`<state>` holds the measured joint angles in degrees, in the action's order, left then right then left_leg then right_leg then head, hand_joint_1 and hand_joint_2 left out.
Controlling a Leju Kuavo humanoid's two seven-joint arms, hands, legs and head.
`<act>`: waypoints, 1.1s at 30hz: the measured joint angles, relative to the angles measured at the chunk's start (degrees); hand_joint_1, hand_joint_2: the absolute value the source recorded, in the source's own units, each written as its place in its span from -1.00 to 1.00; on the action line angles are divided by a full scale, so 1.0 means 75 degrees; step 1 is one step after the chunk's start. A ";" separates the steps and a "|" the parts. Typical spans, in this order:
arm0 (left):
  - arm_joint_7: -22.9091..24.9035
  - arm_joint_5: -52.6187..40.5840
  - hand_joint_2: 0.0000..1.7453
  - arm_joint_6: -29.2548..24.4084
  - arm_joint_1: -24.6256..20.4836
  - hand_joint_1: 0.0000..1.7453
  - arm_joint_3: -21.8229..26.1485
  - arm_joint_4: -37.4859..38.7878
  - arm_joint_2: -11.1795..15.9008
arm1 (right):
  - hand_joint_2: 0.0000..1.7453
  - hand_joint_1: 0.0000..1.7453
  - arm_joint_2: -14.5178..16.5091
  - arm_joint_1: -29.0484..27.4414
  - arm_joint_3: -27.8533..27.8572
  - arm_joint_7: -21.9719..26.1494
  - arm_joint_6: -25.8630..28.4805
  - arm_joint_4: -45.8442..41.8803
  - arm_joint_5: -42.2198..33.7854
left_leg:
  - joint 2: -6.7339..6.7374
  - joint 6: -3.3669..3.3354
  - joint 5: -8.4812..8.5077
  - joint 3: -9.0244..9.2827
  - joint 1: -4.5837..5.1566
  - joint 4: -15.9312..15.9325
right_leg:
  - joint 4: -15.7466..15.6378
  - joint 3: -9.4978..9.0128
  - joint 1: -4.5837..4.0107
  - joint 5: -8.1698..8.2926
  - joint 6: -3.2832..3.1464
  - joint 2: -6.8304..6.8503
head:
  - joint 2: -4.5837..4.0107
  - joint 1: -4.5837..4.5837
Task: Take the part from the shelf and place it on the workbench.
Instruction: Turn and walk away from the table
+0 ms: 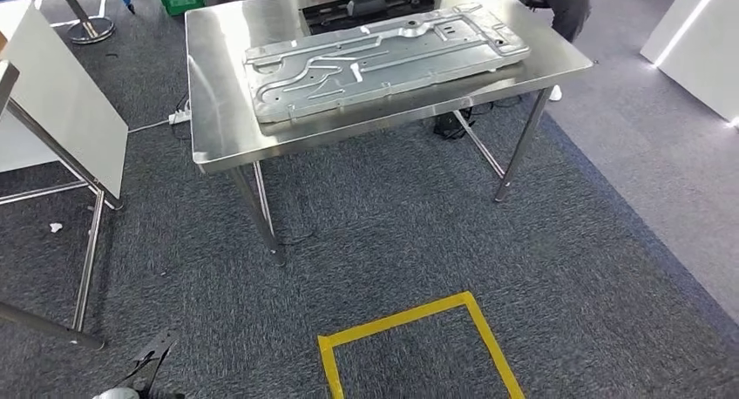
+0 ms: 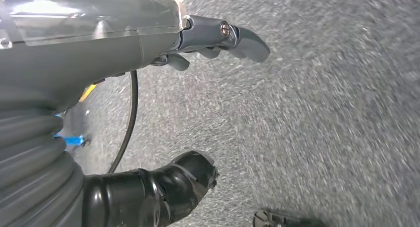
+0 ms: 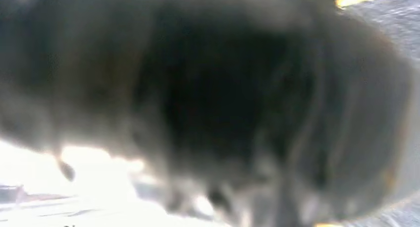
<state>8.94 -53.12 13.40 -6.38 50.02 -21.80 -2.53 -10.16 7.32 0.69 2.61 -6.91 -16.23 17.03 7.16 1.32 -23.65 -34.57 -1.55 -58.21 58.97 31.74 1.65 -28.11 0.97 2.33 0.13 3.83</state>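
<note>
A large stamped silver metal part (image 1: 383,59) lies flat on the steel workbench (image 1: 218,129), ahead of me across the carpet. My left hand (image 2: 99,48) hangs low over the grey carpet, its fingers (image 2: 237,38) stretched out and apart from the thumb (image 2: 168,187), with nothing between them. In the head view a dark bit of the left hand (image 1: 144,368) pokes in at the lower left corner. The right wrist view is a blurred dark mass very close to the lens, and I cannot make out how the right hand lies.
A white panel on a metal frame (image 1: 61,111) stands at the left. A yellow tape square (image 1: 418,347) marks the carpet in front of me. A person in dark clothes (image 1: 562,3) stands behind the bench. A black tray (image 1: 366,7) lies behind the part.
</note>
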 joint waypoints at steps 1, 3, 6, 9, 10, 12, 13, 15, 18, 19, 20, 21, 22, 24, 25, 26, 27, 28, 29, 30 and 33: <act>0.0012 0.0033 1.00 -0.0004 -0.0006 -1.00 -0.0039 0.0042 0.0006 | -1.00 -1.00 0.0009 -0.0041 0.0042 -0.0072 0.0002 0.0067 0.0001 | -0.0114 0.0053 -0.0107 -0.0046 -0.0024 -0.0067 | -0.0004 0.0069 -0.0008 0.0072 -0.0091 -0.0058 | 0.0000 0.0004; 0.0031 0.0099 1.00 -0.0013 0.0010 -1.00 -0.0109 0.0120 0.0034 | -1.00 -1.00 0.0029 -0.0090 0.0117 -0.0175 0.0027 0.0160 0.0001 | -0.0531 0.0074 -0.0747 -0.0233 -0.0035 -0.0601 | -0.0026 0.0239 -0.0033 0.0243 -0.0258 -0.0176 | 0.0000 0.0011; 0.0051 0.0156 1.00 -0.0023 0.0001 -1.00 -0.0173 0.0198 0.0105 | -1.00 -1.00 0.0066 -0.0107 0.0214 -0.0236 0.0047 0.0242 0.0002 | -0.0869 -0.0060 -0.1682 -0.0432 0.0059 -0.1853 | -0.0016 0.0587 -0.0160 0.0519 -0.0387 -0.0456 | 0.0000 0.0018; 0.0087 0.0208 1.00 -0.0024 -0.0031 -1.00 -0.0269 0.0257 0.0138 | -1.00 -1.00 0.0107 -0.0150 0.0309 -0.0272 0.0042 0.0327 0.0002 | -0.1002 -0.0298 -0.1314 0.0224 0.0212 -0.1454 | 0.0007 0.0872 -0.0262 0.0767 -0.0416 -0.0757 | 0.0000 0.0019; 0.0094 0.0219 1.00 -0.0024 -0.0044 -1.00 -0.0301 0.0270 0.0159 | -1.00 -1.00 0.0128 -0.0165 0.0329 -0.0277 0.0044 0.0346 0.0003 | -0.1161 -0.0415 -0.1175 0.0612 0.0263 -0.0896 | 0.0011 0.0942 -0.0282 0.0847 -0.0412 -0.0843 | 0.0000 0.0016; 0.0098 0.0236 1.00 -0.0021 -0.0072 -1.00 -0.0344 0.0298 0.0203 | -1.00 -1.00 0.0164 -0.0174 0.0374 -0.0278 0.0052 0.0372 0.0017 | -0.1450 -0.0551 -0.1080 0.1177 0.0318 0.0040 | -0.0009 0.1031 -0.0286 0.1021 -0.0376 -0.1010 | 0.0000 0.0012; 0.0101 0.0250 1.00 -0.0017 -0.0090 -1.00 -0.0356 0.0311 0.0222 | -1.00 -1.00 0.0178 -0.0174 0.0399 -0.0278 0.0049 0.0383 0.0025 | -0.1512 -0.0577 -0.1106 0.1270 0.0327 0.0251 | -0.0041 0.1055 -0.0268 0.1111 -0.0338 -0.1088 | 0.0000 0.0017; 0.0116 0.0282 1.00 0.0002 -0.0140 -1.00 -0.0395 0.0337 0.0229 | -1.00 -1.00 0.0178 -0.0208 0.0443 -0.0296 0.0029 0.0415 0.0038 | -0.1383 -0.0588 -0.0947 0.1256 0.0327 0.0385 | -0.0136 0.1077 -0.0240 0.1277 -0.0255 -0.1201 | 0.0000 0.0029; 0.0157 0.0359 1.00 0.0026 -0.0195 -1.00 -0.0474 0.0372 0.0222 | -1.00 -1.00 0.0192 -0.0239 0.0481 -0.0354 -0.0012 0.0461 0.0066 | -0.1072 -0.0656 -0.0605 0.1125 0.0275 0.0599 | 0.0324 0.1255 -0.0237 0.0643 -0.0179 -0.0724 | 0.0000 0.0000; 0.0165 0.0391 1.00 0.0031 -0.0191 -1.00 -0.0496 0.0382 0.0221 | -1.00 -1.00 0.0197 -0.0232 0.0486 -0.0363 -0.0023 0.0462 0.0086 | -0.0963 -0.0660 -0.0525 0.1039 0.0277 0.0607 | 0.0751 0.1365 -0.0207 0.0217 -0.0134 -0.0546 | 0.0000 -0.0010; 0.0168 0.0413 1.00 0.0036 -0.0185 -1.00 -0.0513 0.0391 0.0224 | -1.00 -1.00 0.0202 -0.0226 0.0488 -0.0367 -0.0031 0.0462 0.0109 | -0.0847 -0.0650 -0.0452 0.0942 0.0273 0.0597 | 0.1253 0.1467 -0.0154 -0.0122 -0.0081 -0.0454 | 0.0000 -0.0018; 0.0172 0.0434 1.00 0.0042 -0.0183 -1.00 -0.0528 0.0400 0.0226 | -1.00 -1.00 0.0207 -0.0224 0.0489 -0.0367 -0.0039 0.0463 0.0130 | -0.0726 -0.0621 -0.0384 0.0833 0.0266 0.0574 | 0.1703 0.1521 -0.0091 -0.0277 -0.0018 -0.0399 | 0.0000 -0.0020; 0.0177 0.0453 1.00 0.0049 -0.0187 -1.00 -0.0541 0.0407 0.0227 | -1.00 -1.00 0.0211 -0.0226 0.0490 -0.0367 -0.0043 0.0464 0.0148 | -0.0608 -0.0587 -0.0321 0.0712 0.0254 0.0536 | 0.1998 0.1494 -0.0024 -0.0242 0.0048 -0.0363 | 0.0000 -0.0019; 0.0195 0.0481 1.00 0.0060 -0.0209 -1.00 -0.0569 0.0417 0.0228 | -1.00 -1.00 0.0217 -0.0235 0.0490 -0.0367 -0.0047 0.0470 0.0166 | -0.0398 -0.0496 -0.0225 0.0445 0.0207 0.0397 | 0.1828 0.1067 0.0102 0.0145 0.0185 -0.0271 | 0.0000 -0.0018; 0.0208 0.0493 1.00 0.0064 -0.0227 -1.00 -0.0584 0.0419 0.0238 | -1.00 -1.00 0.0225 -0.0231 0.0490 -0.0367 -0.0047 0.0472 0.0171 | -0.0305 -0.0443 -0.0200 0.0316 0.0189 0.0299 | 0.1377 0.0690 0.0149 0.0202 0.0262 -0.0141 | 0.0000 -0.0018; 0.0222 0.0503 1.00 0.0074 -0.0242 -1.00 -0.0605 0.0424 0.0253 | -1.00 -1.00 0.0233 -0.0219 0.0491 -0.0367 -0.0048 0.0473 0.0176 | -0.0219 -0.0384 -0.0187 0.0201 0.0173 0.0186 | 0.0845 0.0305 0.0135 0.0137 0.0291 -0.0015 | 0.0000 -0.0016; 0.0232 0.0513 1.00 0.0086 -0.0257 -1.00 -0.0627 0.0430 0.0275 | -1.00 -1.00 0.0246 -0.0206 0.0492 -0.0367 -0.0050 0.0473 0.0180 | -0.0135 -0.0323 -0.0175 0.0120 0.0173 0.0094 | 0.0411 0.0039 0.0105 -0.0001 0.0269 0.0096 | 0.0000 -0.0006; 0.0237 0.0518 1.00 0.0100 -0.0272 -1.00 -0.0650 0.0437 0.0296 | -1.00 -1.00 0.0257 -0.0196 0.0494 -0.0367 -0.0052 0.0473 0.0183 | -0.0056 -0.0264 -0.0156 0.0064 0.0169 0.0028 | 0.0135 -0.0094 0.0051 -0.0142 0.0207 0.0152 | 0.0000 0.0007; 0.0243 0.0527 1.00 0.0113 -0.0283 -1.00 -0.0676 0.0445 0.0307 | -1.00 -1.00 0.0262 -0.0200 0.0498 -0.0367 -0.0053 0.0476 0.0184 | 0.0022 -0.0203 -0.0121 0.0036 0.0153 -0.0001 | 0.0035 -0.0103 -0.0015 -0.0177 0.0097 0.0116 | 0.0000 0.0019; 0.0253 0.0539 1.00 0.0119 -0.0293 -1.00 -0.0695 0.0451 0.0311 | -1.00 -1.00 0.0264 -0.0217 0.0503 -0.0367 -0.0053 0.0480 0.0184 | 0.0085 -0.0149 -0.0088 0.0023 0.0130 -0.0011 | 0.0026 -0.0033 -0.0036 -0.0141 -0.0013 0.0063 | 0.0000 0.0025; 0.0297 0.0598 1.00 0.0138 -0.0276 -1.00 -0.0723 0.0482 0.0299 | -1.00 -1.00 0.0253 -0.0243 0.0536 -0.0372 -0.0055 0.0503 0.0208 | -0.0395 -0.0040 -0.0676 -0.0149 0.0041 -0.0499 | -0.0009 0.0189 -0.0083 0.0079 -0.0291 -0.0123 | 0.0000 0.0030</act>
<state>11.16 -48.64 14.44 -8.45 44.59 -18.19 -0.29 -8.27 5.50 4.71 -0.18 -7.33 -12.46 18.59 4.20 1.01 -28.72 -35.69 -1.24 -61.95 58.90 33.16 1.03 -27.51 -1.22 1.40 0.13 4.05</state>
